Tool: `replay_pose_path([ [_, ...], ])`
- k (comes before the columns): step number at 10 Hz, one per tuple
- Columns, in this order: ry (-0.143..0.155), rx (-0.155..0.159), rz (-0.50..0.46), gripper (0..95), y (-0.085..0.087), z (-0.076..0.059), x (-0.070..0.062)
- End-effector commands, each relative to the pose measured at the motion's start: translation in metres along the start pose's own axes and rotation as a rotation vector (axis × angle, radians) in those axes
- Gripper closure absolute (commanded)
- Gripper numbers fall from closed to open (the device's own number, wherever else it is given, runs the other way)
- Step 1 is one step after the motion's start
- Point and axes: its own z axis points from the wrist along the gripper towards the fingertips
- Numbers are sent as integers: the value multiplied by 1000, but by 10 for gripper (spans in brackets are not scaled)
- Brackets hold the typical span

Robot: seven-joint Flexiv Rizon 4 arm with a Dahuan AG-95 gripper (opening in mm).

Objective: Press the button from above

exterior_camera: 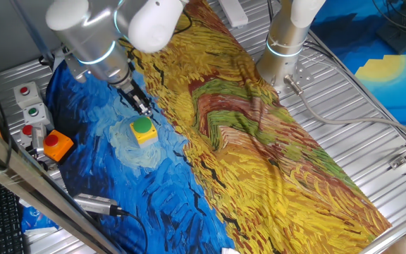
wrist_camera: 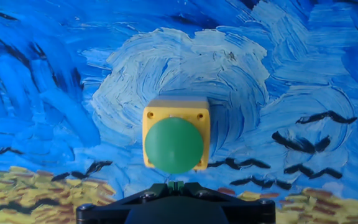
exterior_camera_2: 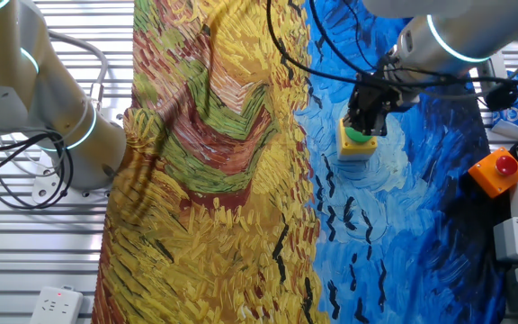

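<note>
The button is a round green cap [exterior_camera: 142,125] on a small yellow box, standing on the blue part of a painted cloth. It also shows in the other fixed view [exterior_camera_2: 358,138] and in the middle of the hand view [wrist_camera: 174,144]. My gripper [exterior_camera: 145,109] hangs just above it at its far side, pointing down; it shows in the other fixed view [exterior_camera_2: 364,121] too. In the hand view the fingertips [wrist_camera: 176,185] meet at the cap's lower edge with no gap, so the gripper is shut and holds nothing. I cannot tell if it touches the cap.
A red button on an orange box [exterior_camera: 55,143] stands left of the green one. Small grey button boxes [exterior_camera: 32,111] sit at the table's left edge. A second arm's base [exterior_camera: 284,49] stands at the back. A metal cylinder [exterior_camera: 97,204] lies at the front left.
</note>
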Motion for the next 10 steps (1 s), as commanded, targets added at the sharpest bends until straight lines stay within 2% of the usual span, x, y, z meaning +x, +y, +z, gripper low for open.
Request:
replay_pose_path([
  [1,-4,13,-4,950,1,-18,-4],
  [2,-2,12,0,950,1,-22,-6],
  [4,-2,9,9,950,1,-22,-6],
  [7,-5,7,11,950,0,-17,-11],
  [8,-49,25,-14,950,1,-17,-11],
  [9,-170,54,-56,950,1,-19,-10],
  [10,-229,47,-67,950,1,-21,-10],
])
